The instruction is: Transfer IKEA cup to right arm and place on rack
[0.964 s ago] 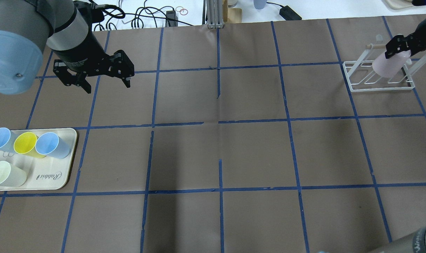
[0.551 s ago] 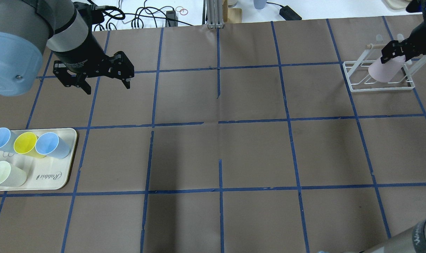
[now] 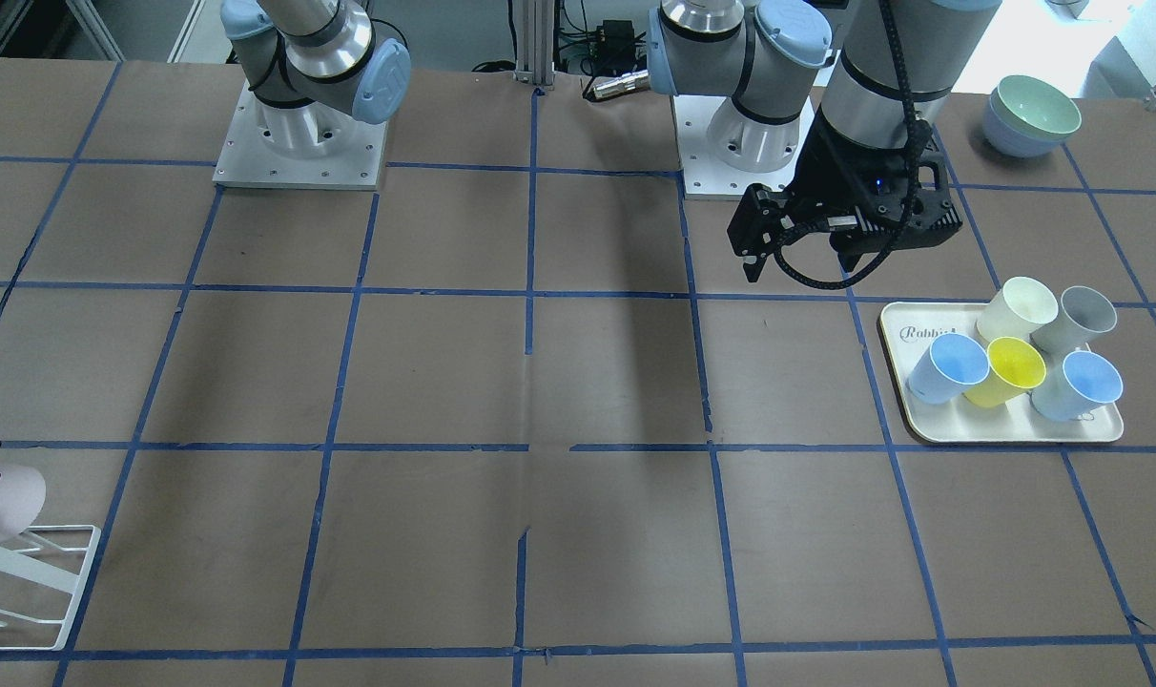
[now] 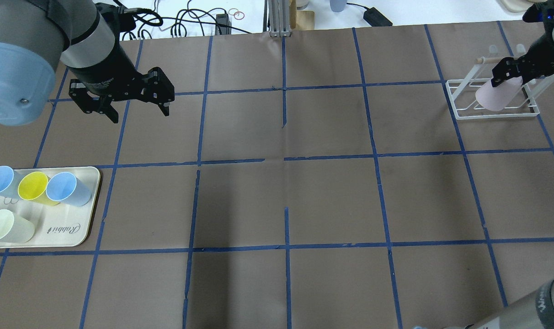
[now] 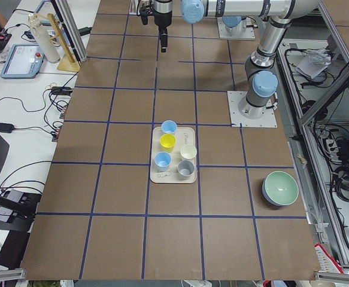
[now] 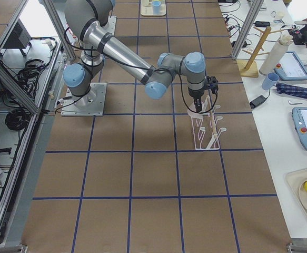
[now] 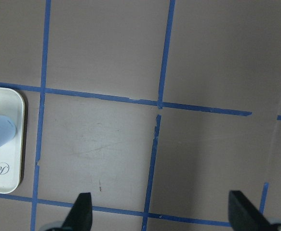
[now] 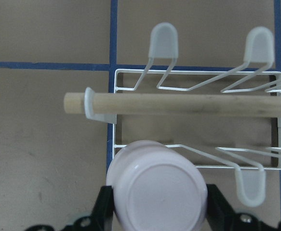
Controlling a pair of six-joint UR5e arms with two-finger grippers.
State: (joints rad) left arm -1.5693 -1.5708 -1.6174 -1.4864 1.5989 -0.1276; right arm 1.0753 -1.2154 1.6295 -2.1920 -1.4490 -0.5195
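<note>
I saw the right pincer (image 8: 160,208) clamped on the small pale pink plastic tumbler (image 4: 494,97), one black finger on each side of its wall. The tumbler was tilted, its closed base turned up toward the wrist camera and its mouth pointing down at the white wire drying rack (image 4: 496,116). It hung over one end of the rack's base frame, beside the round wooden dowel (image 8: 179,103) that runs along the top, with a capped wire prong (image 8: 251,185) just beside it. I could not tell whether the tumbler was touching any rod.

The left pincer (image 4: 140,112) hung above the brown, blue-taped worktop (image 4: 332,201) with its fingers spread wide and nothing between them, well apart from the rack. Near it on the worktop lay the cream rectangular tray (image 4: 71,237), which carried two light blue plastic cups (image 4: 66,188), a yellow cup (image 4: 34,186), a pale cream cup (image 4: 5,226) and a grey cup (image 3: 1079,320). Beyond the tray sat a stacked pair of pale green and blue bowls (image 3: 1031,114).
</note>
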